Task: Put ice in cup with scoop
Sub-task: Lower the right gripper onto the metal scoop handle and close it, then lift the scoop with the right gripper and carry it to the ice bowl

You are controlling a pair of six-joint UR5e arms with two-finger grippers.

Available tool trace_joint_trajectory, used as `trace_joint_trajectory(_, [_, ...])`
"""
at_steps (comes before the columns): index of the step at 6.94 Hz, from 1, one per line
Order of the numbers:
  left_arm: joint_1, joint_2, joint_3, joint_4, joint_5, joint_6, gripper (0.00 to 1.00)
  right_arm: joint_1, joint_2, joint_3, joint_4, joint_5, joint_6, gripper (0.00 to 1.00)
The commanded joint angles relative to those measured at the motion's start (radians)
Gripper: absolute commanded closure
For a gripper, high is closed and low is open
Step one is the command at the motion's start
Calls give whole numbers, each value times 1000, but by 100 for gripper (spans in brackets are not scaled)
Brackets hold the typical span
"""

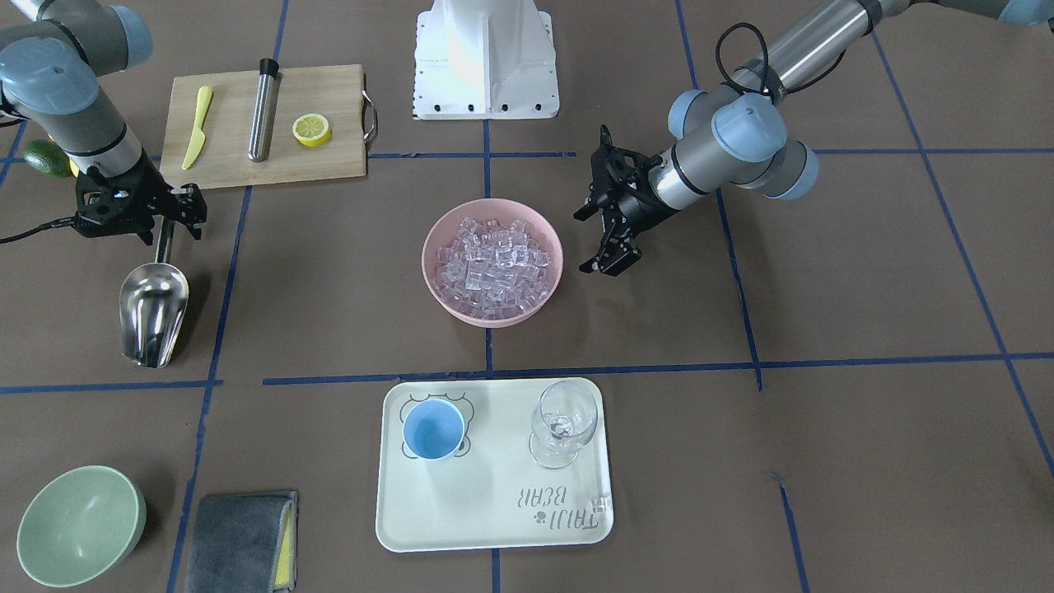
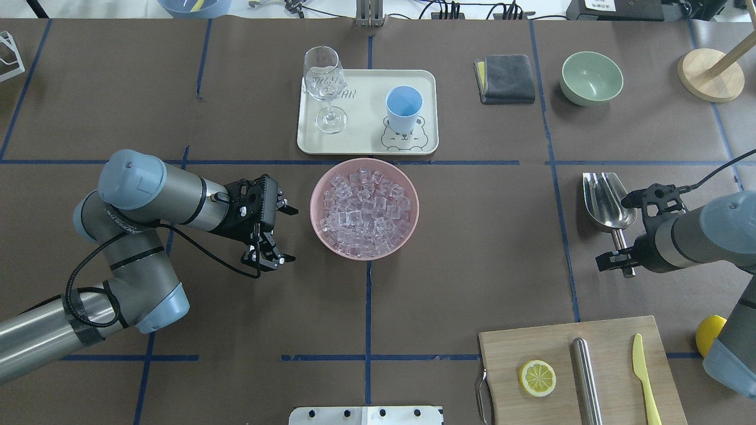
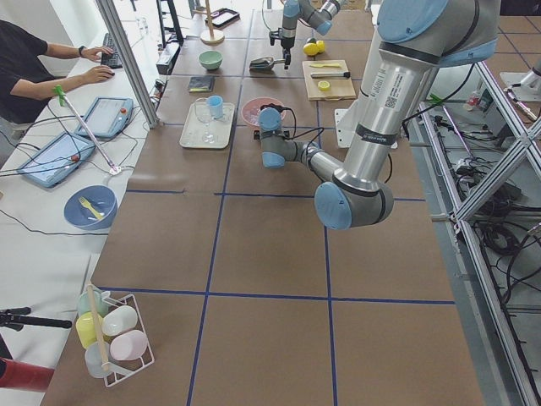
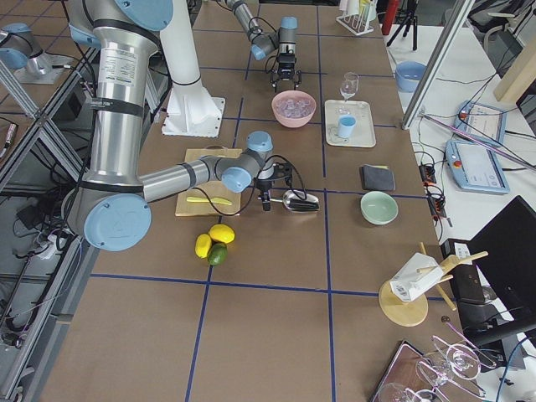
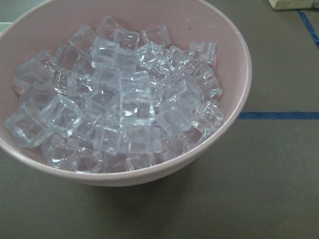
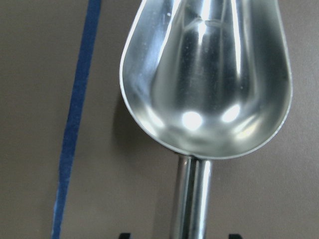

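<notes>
The ice fills a pink bowl at the table's middle. The light-blue cup stands upright and empty on a cream tray. The steel scoop lies empty on the table. My right gripper is open, with its fingers on either side of the scoop's handle and not touching it. My left gripper is open and empty, right beside the pink bowl.
A clear wine glass stands on the tray beside the cup. A wooden cutting board holds a yellow knife, a steel rod and a lemon half. A pale green bowl and a grey cloth sit at the table's far edge.
</notes>
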Motion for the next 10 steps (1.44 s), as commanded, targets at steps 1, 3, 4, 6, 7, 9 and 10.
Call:
trace_joint_trajectory(1, [0, 0, 0, 0, 0, 0, 0, 5, -4, 20, 1, 8, -3, 100])
trace_joint_trajectory(3, [-3, 4, 0, -2, 0, 0, 0, 16, -18, 106, -1, 13, -25, 100])
trace_joint_trajectory(4, [-4, 4, -2, -3, 0, 0, 0, 16, -16, 163, -4, 14, -66, 100])
trace_joint_trajectory(6, [-10, 4, -3, -3, 0, 0, 0, 14, -10, 249, -4, 61, -98, 100])
trace_joint_trajectory(7, [-10, 2, -3, -5, 0, 0, 0, 7, -1, 270, -4, 94, -106, 100])
trace_joint_trajectory(9, [-12, 1, -2, -3, 4, -2, 0, -42, 100, 272, -12, 96, -120, 100])
trace_joint_trajectory(10, [-10, -3, -2, -3, 27, -2, 0, -65, 138, 266, -21, 94, -199, 100])
